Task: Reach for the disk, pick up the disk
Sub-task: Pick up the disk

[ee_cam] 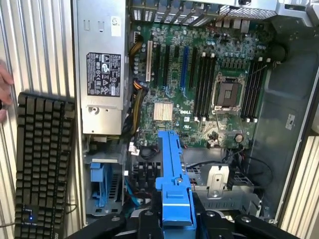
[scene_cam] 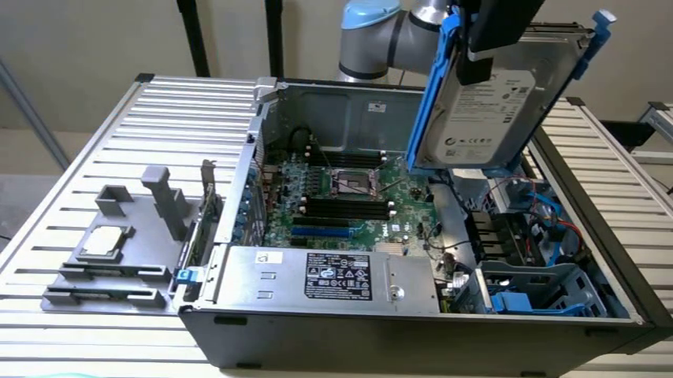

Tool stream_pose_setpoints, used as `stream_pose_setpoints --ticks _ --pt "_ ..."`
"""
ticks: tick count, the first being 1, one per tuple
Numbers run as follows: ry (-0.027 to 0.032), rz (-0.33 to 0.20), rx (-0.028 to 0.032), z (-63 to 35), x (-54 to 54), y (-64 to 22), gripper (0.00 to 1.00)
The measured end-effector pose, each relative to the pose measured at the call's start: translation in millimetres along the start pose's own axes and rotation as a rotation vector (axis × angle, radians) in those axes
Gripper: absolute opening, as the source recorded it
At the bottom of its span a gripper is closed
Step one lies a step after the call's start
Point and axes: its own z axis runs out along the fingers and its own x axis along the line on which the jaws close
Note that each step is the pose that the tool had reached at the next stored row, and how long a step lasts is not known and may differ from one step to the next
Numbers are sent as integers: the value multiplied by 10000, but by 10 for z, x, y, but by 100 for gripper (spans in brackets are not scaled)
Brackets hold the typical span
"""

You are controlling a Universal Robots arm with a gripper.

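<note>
The disk [scene_cam: 492, 110], a silver-grey hard drive with a white printed label, hangs tilted and nearly upright above the open computer case [scene_cam: 315, 346], at the back on the exterior view's right. Blue rails [scene_cam: 433, 87] run along its edges. My gripper [scene_cam: 486, 49] comes down from above and is shut on the disk's upper part, holding it clear of the case. In the wrist view the disk's blue rail [ee_cam: 174, 174] runs between my black fingers [ee_cam: 144, 221], with the motherboard [ee_cam: 199, 84] far below it.
Inside the case are a grey power-supply box [scene_cam: 315, 279] with a black-and-white label, a CPU socket [scene_cam: 352, 185] and a drive cage with blue parts [scene_cam: 531, 291]. A grey fixture [scene_cam: 116, 252] holds a small silver chip [scene_cam: 105, 240]. A black keyboard [ee_cam: 42, 164] and a hand [ee_cam: 4, 92] lie beside the case.
</note>
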Motion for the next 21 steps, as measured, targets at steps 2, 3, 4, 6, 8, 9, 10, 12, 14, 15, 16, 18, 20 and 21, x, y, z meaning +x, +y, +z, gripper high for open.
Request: stream_pose_setpoints --ticks 2,3,4,6,8,9,10,12,14,15,16,18,20,21 --pt "2 3 -33 15 47 -67 33" --pt "4 4 -51 22 72 -98 33" --pt "7 6 -73 28 100 -129 33" --pt "16 7 -117 38 153 -183 33" --pt "22 11 -153 49 208 -238 33" --pt "24 10 -168 54 235 -266 33" --pt "24 11 -181 60 264 -295 33" --pt "26 14 -202 71 322 -354 33" --pt "26 15 -221 82 378 -411 33" --pt "26 17 -231 88 407 -440 33" --pt "26 18 -240 93 435 -469 33" --pt "28 19 -257 105 492 -528 33" --pt "27 20 -267 117 549 -588 33" --pt "27 22 -270 124 578 -618 33"
